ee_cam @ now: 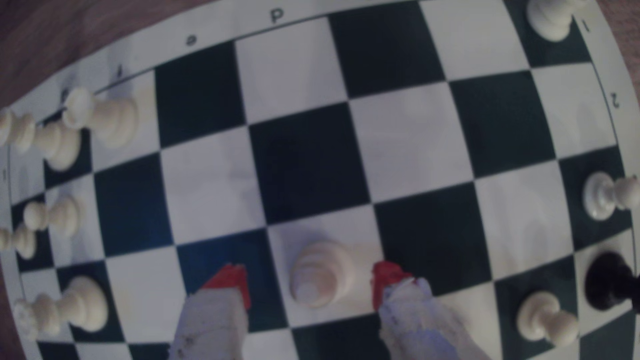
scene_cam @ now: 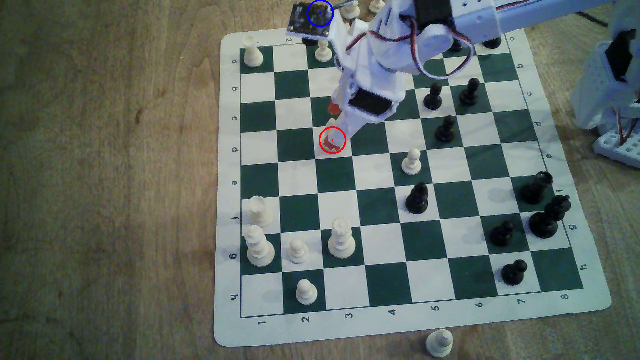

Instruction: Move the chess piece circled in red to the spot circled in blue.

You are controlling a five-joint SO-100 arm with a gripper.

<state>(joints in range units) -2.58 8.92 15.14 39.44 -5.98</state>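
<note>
We had the hand down over the chess piece, its two red-tipped fingers spread wide, one on each side of the bishop and neither touching it in the wrist view. The bishop stood upright on a white square of the board, inside the red ring in the exterior view, where the arm hid most of it (only a cream sliver showed above the ring).

The step in hand, as we judged it, was the grasp itself, and the bishop looked well centred between the fingers, so little sideways correction seemed needed. We reckoned the fingers should close evenly, so that neither one reached the bishop first and tipped it. A grip low on the slim neck or just above the round base seemed better than one on the pointed top, which would probably slip. How far down the bishop the fingertips sat we could not tell from these views.

The squares next to the bishop held no other pieces, so closing risked no knock. The spot lay off the board beyond the bishop, toward the exterior view's top, with the arm's camera board under the blue ring, and white pawns stood between, so a straight lift before travelling seemed wise.
</note>
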